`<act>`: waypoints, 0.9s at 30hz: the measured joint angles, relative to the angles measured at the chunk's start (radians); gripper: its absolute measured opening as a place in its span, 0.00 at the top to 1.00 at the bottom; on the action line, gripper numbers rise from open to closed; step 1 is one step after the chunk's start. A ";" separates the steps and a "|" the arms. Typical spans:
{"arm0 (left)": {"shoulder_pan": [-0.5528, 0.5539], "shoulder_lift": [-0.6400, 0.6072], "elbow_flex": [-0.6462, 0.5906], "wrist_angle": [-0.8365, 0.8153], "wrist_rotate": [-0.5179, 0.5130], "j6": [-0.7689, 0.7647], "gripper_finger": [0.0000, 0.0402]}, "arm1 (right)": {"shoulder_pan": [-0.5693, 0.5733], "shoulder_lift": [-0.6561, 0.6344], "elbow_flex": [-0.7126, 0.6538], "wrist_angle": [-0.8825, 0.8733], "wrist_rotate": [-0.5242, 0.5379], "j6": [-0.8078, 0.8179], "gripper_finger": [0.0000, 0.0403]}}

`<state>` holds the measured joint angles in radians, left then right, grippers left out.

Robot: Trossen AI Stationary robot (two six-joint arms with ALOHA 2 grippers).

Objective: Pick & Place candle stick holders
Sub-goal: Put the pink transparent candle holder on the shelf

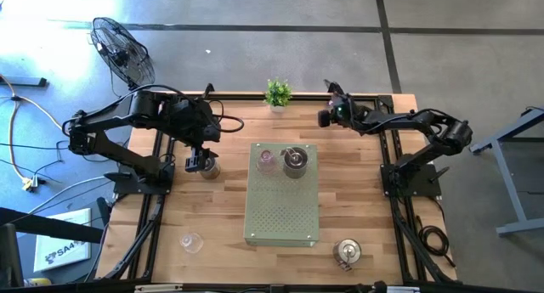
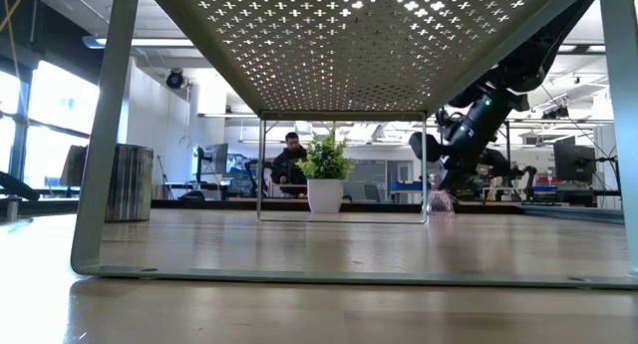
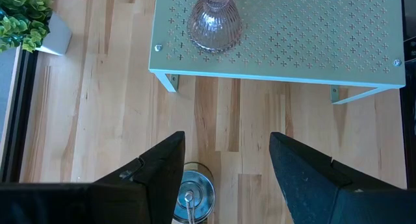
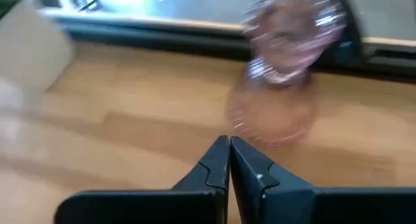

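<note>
A green perforated stand (image 1: pixel 282 210) at mid-table carries a pink glass holder (image 1: pixel 266 161) and a silvery metal holder (image 1: pixel 294 161). My left gripper (image 3: pixel 224 152) is open and points down over another silvery holder (image 3: pixel 195 193) that stands on the table left of the stand, close to one finger. My right gripper (image 4: pixel 229 145) is shut at the far edge, right of the plant. A blurred pink glass holder (image 4: pixel 286 74) is just ahead of its fingertips and also shows in the low view (image 2: pixel 442 202). A clear glass holder (image 1: pixel 191 242) and a silvery holder (image 1: pixel 347 252) stand near the front. My right gripper points its shut fingertips (image 4: pixel 221 152) at the lower part of the pink glass holder (image 4: pixel 266 130), coming low over the table. I cannot tell whether they touch it.
A small green potted plant (image 1: pixel 277 93) stands at the far edge between the arms. The stand's legs (image 3: pixel 170 82) rise from the table near my left gripper. A fan (image 1: pixel 123 51) stands on the floor beyond the far left corner. A person (image 2: pixel 289 160) sits in the room behind.
</note>
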<state>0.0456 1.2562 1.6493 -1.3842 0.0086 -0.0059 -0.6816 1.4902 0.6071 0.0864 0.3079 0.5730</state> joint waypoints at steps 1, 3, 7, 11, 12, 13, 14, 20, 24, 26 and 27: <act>0.000 0.000 0.000 0.000 0.000 0.000 0.45 | 0.018 0.000 0.000 -0.001 0.012 0.007 0.97; 0.000 0.000 0.000 0.000 0.000 0.000 0.45 | 0.052 -0.003 0.000 -0.010 0.044 0.015 0.97; 0.000 0.000 0.000 0.000 0.000 0.000 0.45 | 0.108 -0.043 0.000 -0.076 0.095 0.057 0.98; 0.000 0.000 0.000 0.000 0.000 0.000 0.45 | 0.174 -0.123 0.000 -0.136 0.168 0.101 1.00; 0.000 0.000 0.000 0.000 0.000 0.000 0.45 | 0.193 -0.148 0.000 -0.141 0.185 0.098 1.00; 0.000 0.000 0.000 0.000 0.000 0.000 0.45 | 0.210 -0.176 0.000 -0.148 0.197 0.082 0.99; 0.000 0.000 0.000 0.000 0.000 0.000 0.45 | 0.224 -0.204 0.000 -0.157 0.206 0.059 0.99; 0.000 0.000 0.000 0.000 0.000 0.000 0.45 | 0.244 -0.375 0.000 -0.178 0.188 -0.028 0.86; 0.000 0.000 0.000 0.000 0.000 0.000 0.45 | 0.243 -0.444 0.000 -0.195 0.168 -0.054 0.70; 0.000 0.000 0.000 0.000 0.000 0.000 0.45 | 0.243 -0.454 0.000 -0.202 0.162 -0.055 0.63; 0.000 0.000 0.000 0.000 0.000 0.000 0.45 | 0.243 -0.454 0.000 -0.201 0.157 -0.056 0.60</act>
<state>0.0455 1.2561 1.6493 -1.3842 0.0086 -0.0055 -0.4381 1.0362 0.6067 -0.1143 0.4648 0.5171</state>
